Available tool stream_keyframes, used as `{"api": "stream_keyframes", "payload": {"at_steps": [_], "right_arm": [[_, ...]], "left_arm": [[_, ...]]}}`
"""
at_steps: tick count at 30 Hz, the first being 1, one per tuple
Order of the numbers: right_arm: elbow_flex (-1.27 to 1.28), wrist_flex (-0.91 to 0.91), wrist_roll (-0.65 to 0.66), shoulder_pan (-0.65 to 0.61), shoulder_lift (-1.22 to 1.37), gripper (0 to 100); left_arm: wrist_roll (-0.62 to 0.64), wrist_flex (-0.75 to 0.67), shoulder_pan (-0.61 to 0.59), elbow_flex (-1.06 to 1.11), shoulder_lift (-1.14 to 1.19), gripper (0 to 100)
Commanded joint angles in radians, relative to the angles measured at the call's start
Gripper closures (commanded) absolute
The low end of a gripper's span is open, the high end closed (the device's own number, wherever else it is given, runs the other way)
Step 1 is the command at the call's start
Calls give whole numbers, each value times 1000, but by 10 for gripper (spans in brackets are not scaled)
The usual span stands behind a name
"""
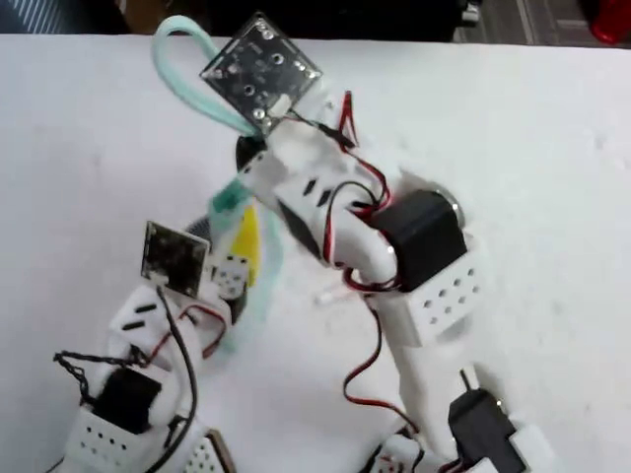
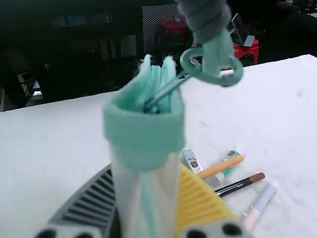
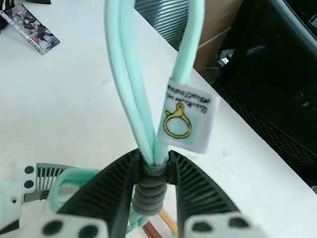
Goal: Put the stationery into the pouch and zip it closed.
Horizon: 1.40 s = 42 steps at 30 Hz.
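Observation:
The pouch point(image 2: 143, 148), pale with mint trim, stands upright between the grey and yellow fingers of my left gripper point(image 2: 146, 171), which is shut on it. Its zip pull hooks into a mint clasp point(image 2: 213, 64) on a mint loop strap point(image 3: 129, 74) bearing a white label point(image 3: 188, 116). My right gripper point(image 3: 152, 163) is shut on the strap's grey collar point(image 3: 150, 191), above the pouch. In the high view the right gripper point(image 1: 246, 158) is just beyond the left gripper point(image 1: 242, 251), and the strap point(image 1: 182, 69) loops away from it. An orange pen point(image 2: 220, 167), brown pencil point(image 2: 240, 183), white pen point(image 2: 260, 201) and glue stick point(image 2: 192, 159) lie on the table.
The white table point(image 1: 513, 128) has open room to the right and left of the arms. A printed card point(image 3: 29, 25) lies far off on the table. Beyond the table's far edge are dark chairs and a red object point(image 1: 611, 20).

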Motion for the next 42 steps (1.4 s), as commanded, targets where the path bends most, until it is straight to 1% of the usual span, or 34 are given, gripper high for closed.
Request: {"api": "stream_keyframes", "payload": {"at_steps": [1, 4, 5, 8, 12, 16, 18, 21, 25, 28, 32, 33, 35, 36, 37, 39, 42], "right_arm": [[-3, -21, -58, 10, -1, 981], [9, -15, -84, 7, 5, 981], [25, -13, -91, 4, -1, 981], [80, -12, -120, -21, -7, 981], [164, -4, -129, -47, -39, 981], [195, -7, -129, -59, -90, 981], [195, -7, -129, -61, -108, 981], [195, -8, -129, -62, -113, 981], [198, -8, -129, -62, -113, 981], [198, -10, -124, -62, -117, 981], [198, -50, -121, -59, -117, 981], [198, -62, -121, -59, -117, 981], [198, -82, -121, -61, -113, 981], [198, -88, -121, -61, -111, 981], [199, -93, -121, -58, -111, 981], [199, -102, -121, -45, -111, 981], [199, -124, -121, -7, -110, 981]], "left_arm": [[14, 109, 44, -21, 7, 894], [20, 262, 54, -94, 7, 755], [38, 298, 51, -118, 7, 751], [49, 345, 47, -166, 7, 775], [44, 347, 47, -172, 7, 803], [44, 353, 47, -195, -4, 840], [44, 393, 47, -218, -47, 851], [44, 439, 47, -221, -171, 849], [26, 428, 56, -130, -337, 849], [-21, 414, 56, -123, -309, 854], [-20, 404, 54, -117, -306, 865], [-20, 385, 48, -107, -306, 890], [-29, 318, 47, -63, -306, 971], [-44, 282, 47, -35, -306, 985], [-57, 255, 47, -8, -306, 969], [-61, 226, 50, 25, -306, 980], [-61, 222, 54, 25, -306, 977]]}}
